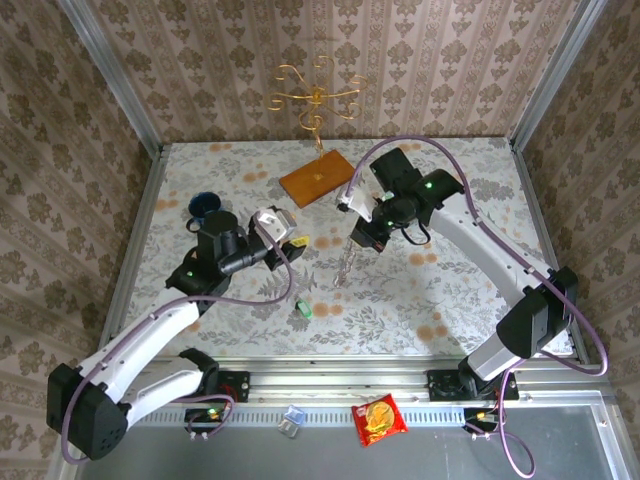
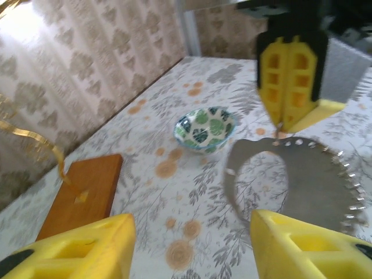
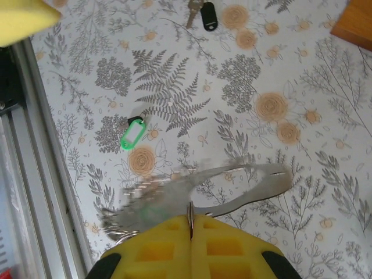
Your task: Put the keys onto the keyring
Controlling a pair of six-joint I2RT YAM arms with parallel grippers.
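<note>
Right wrist view catches black key (image 3: 208, 15), right hand (image 3: 190, 224) clamped on keyring (image 3: 278, 176); left hand (image 2: 192, 235) apart.

**A:** Where could a hand have passed?

**B:** The near strip of the tabletop (image 1: 400, 320) lay bare around the green key (image 1: 303, 308). The far left corner was open too.

**A:** And what stood in the way?

**B:** At the back, the wooden block (image 1: 318, 178) with its gold wire stand (image 1: 315, 95). At the left, the dark mug (image 1: 203, 205). There was also a patterned bowl (image 2: 204, 129). Mid-table, the keyring (image 1: 345, 265) hung pinched in the right end effector (image 1: 352, 238), close to the left end effector (image 1: 285, 232)
</note>
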